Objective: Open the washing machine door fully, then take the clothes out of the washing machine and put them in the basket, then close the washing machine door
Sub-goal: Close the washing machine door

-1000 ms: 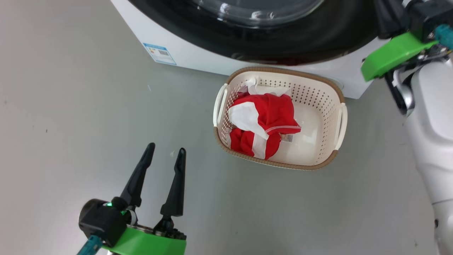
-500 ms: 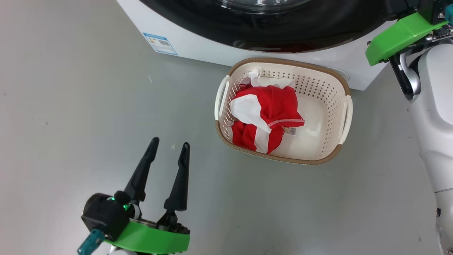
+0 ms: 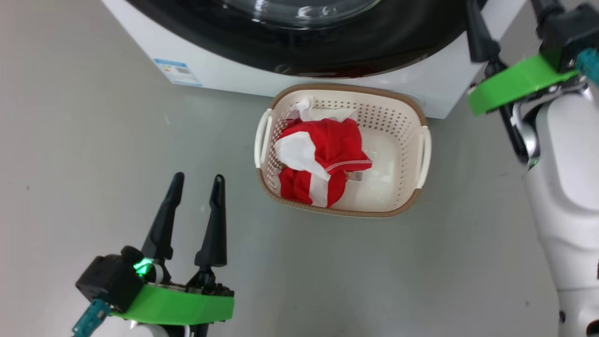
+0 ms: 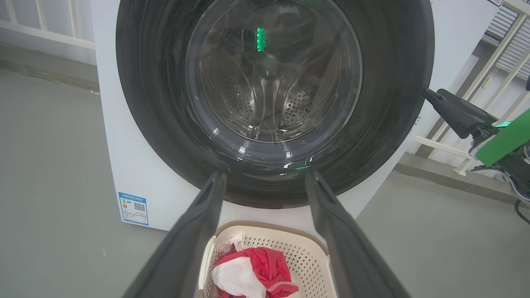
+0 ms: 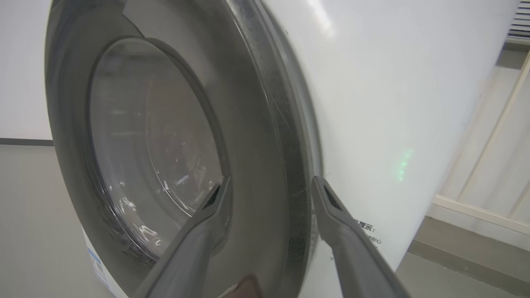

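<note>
Door (image 3: 374, 47) closed, top cut off in head view; glossy black ring, bulging glass. Red-white clothes (image 3: 337, 150) crumpled in perforated basket (image 3: 398, 117) before washer (image 3: 224, 75). Left gripper (image 3: 198, 178) spread, empty. Right gripper (image 5: 272, 182) spread by door rim, grasping nothing.

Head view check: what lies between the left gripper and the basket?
Bare grey floor, as the head view shows. The open left gripper stands apart from the basket.
</note>
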Robot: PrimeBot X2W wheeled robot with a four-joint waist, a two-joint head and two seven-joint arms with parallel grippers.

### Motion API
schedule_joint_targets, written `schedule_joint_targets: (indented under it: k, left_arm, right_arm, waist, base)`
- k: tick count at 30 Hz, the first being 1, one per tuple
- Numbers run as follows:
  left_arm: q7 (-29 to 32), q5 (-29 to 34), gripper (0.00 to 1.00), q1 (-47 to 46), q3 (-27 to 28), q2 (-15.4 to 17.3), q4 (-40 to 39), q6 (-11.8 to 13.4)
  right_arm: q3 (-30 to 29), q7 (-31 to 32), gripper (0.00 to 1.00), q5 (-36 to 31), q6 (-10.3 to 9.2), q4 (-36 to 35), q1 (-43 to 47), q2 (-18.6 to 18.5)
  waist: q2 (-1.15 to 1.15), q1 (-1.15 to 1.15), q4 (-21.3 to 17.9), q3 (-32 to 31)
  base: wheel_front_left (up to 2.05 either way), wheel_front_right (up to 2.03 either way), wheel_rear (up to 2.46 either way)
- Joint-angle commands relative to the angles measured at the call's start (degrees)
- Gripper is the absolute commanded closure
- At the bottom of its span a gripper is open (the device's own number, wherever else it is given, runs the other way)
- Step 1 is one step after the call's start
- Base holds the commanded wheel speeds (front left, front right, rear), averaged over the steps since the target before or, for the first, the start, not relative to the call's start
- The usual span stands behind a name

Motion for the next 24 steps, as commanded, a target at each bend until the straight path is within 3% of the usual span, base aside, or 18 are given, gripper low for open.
schedule_joint_targets:
  k: [1,15,24]
  left_arm:
    - [-0.5,0.3,0.0,-1.21,2.45,0.64,-1.69,0.58]
    - [-0.5,3.66,0.0,0.27,6.3,0.64,-0.65,2.53]
    - [-0.5,7.01,0.0,3.16,7.36,0.65,1.19,1.38]
  right_arm:
    - [0.55,-0.14,0.0,0.23,-0.22,-2.39,2.04,1.58]
    - [-3.98,-0.14,0.0,1.87,-0.22,-12.64,18.13,4.34]
    - [-5.72,-0.14,0.0,2.03,-0.22,-17.34,27.71,4.88]
  waist:
    - [0.0,0.0,-2.12,-1.25]
    - [0.0,0.0,-12.23,-8.4]
    - [0.0,0.0,-15.54,-14.2]
  base:
    - [0.0,0.0,0.0]
    - [0.0,0.0,0.0]
    - [0.0,0.0,0.0]
